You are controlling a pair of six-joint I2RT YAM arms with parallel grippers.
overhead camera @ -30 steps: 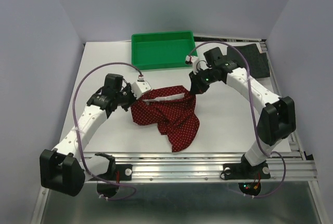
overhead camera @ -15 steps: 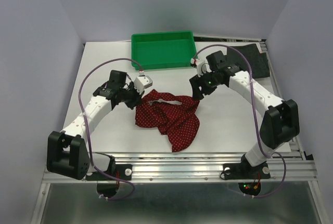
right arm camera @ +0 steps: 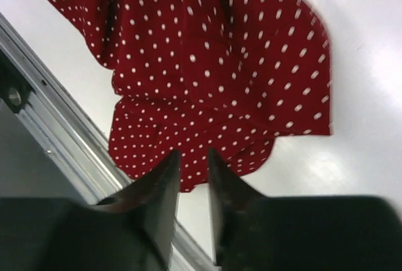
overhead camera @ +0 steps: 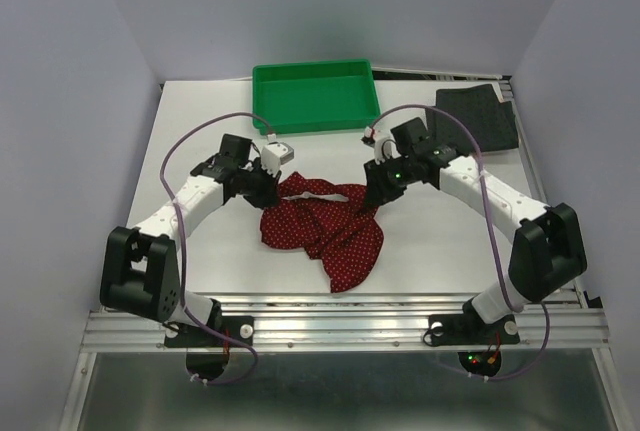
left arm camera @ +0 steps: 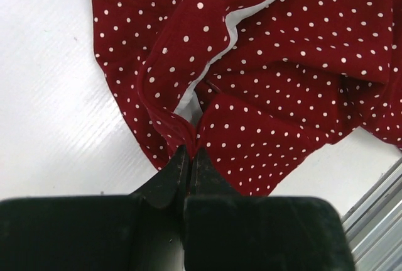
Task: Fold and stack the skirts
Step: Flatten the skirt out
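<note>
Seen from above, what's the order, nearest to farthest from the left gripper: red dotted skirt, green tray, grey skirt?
1. Red dotted skirt, mid-table, pinched in the left gripper.
2. Green tray, at the back of the table.
3. Grey skirt, far back-right corner.

A green tray (overhead camera: 312, 99) sits at the white table's (overhead camera: 430, 241) far edge.
</note>
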